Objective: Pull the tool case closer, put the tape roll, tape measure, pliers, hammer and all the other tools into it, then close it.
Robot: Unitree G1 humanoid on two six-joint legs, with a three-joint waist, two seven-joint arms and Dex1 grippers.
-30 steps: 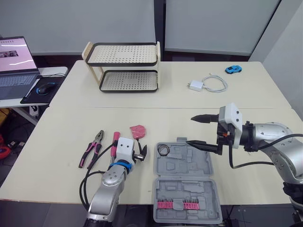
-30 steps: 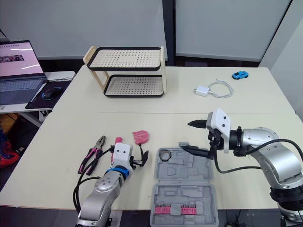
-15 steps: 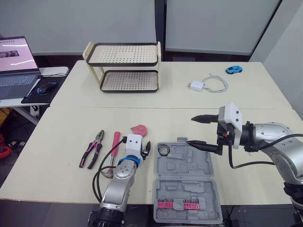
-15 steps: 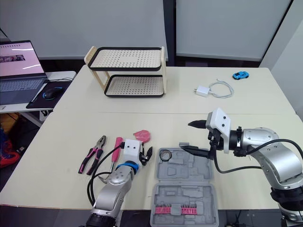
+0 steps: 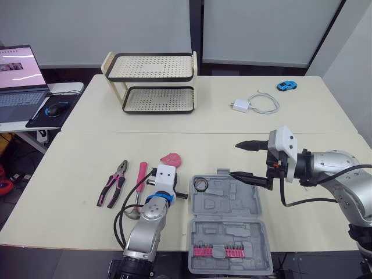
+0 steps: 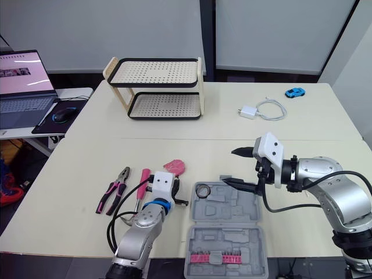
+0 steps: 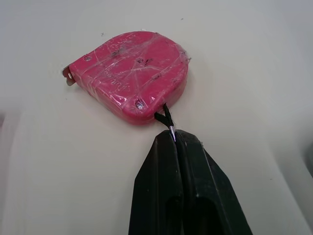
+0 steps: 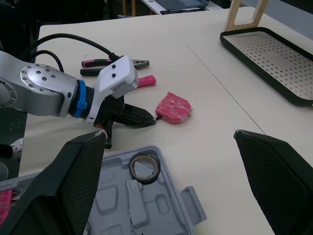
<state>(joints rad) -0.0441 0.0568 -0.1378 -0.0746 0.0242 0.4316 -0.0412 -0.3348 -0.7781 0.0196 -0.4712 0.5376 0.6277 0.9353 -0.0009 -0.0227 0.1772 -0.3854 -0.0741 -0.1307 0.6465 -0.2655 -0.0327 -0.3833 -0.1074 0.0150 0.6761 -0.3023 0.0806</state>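
The tape measure (image 7: 129,78) is glossy pink plastic wrapped in crinkly clear film, with a little metal tab at one end. The left gripper (image 7: 172,131) is smooth black plastic with a slight sheen, while the right gripper (image 5: 233,160) has finely textured matt black fingers (image 8: 73,181). The tool case (image 5: 226,203) is matt grey moulded plastic. The table (image 5: 75,168) looks smooth, matt and cream. The rack (image 5: 152,67) has perforated cream shelves, black rims and pale wood-looking uprights.

Two cream tables (image 5: 75,157) abut before pale grey wall panels (image 5: 104,23), bearing a two-tier perforated rack (image 5: 152,81), a white charger with cable (image 5: 239,105) and a blue toy car (image 5: 285,85), with a laptop (image 5: 20,75) on the side desk (image 5: 64,88) at left.
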